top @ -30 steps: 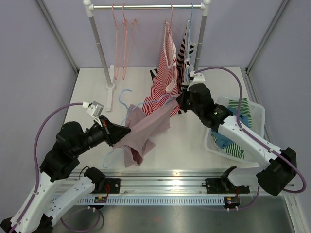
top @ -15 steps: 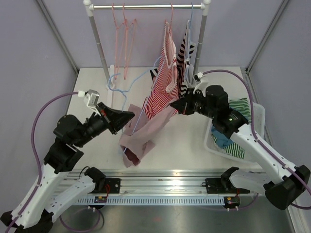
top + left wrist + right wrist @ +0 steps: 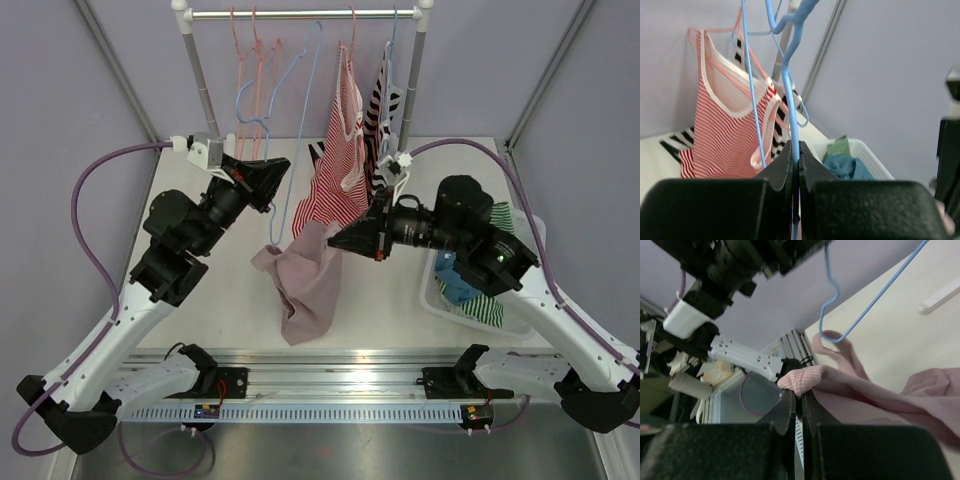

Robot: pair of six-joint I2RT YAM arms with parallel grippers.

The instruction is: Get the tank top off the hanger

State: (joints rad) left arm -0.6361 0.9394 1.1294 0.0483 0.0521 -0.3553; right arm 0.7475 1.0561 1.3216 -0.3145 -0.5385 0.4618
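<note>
White counter (image 3: pixel 400 310) fills the floor of the booth, with a metal clothes rack (image 3: pixel 205 90) standing along its far edge. A white plastic basket (image 3: pixel 532 228) of folded clothes sits by the right edge, partly hidden under the right arm.

A mauve ribbed tank top (image 3: pixel 312 285) hangs in the air over the middle of the counter, nearer the near edge than the far one. Its lower hem droops toward the surface; whether it touches cannot be told. A red-and-white striped top (image 3: pixel 335 180) hangs from the rack behind it, toward the far right corner.

The blue hanger (image 3: pixel 300 130) stands tilted, one shoulder end up near the rack's bar and its lower end down at the mauve cloth. From the right wrist, one curled end of the hanger (image 3: pixel 880 296) sits in front of the tank top (image 3: pixel 880 395), out of the strap, so the garment is free.

The left gripper (image 3: pixel 280 170), raised over the left half of the counter, has its jaws pressed together on the hanger's wire (image 3: pixel 790 110). The right gripper (image 3: pixel 335 238) pinches a rolled fold of the mauve cloth, jaws nearly meeting.
</note>
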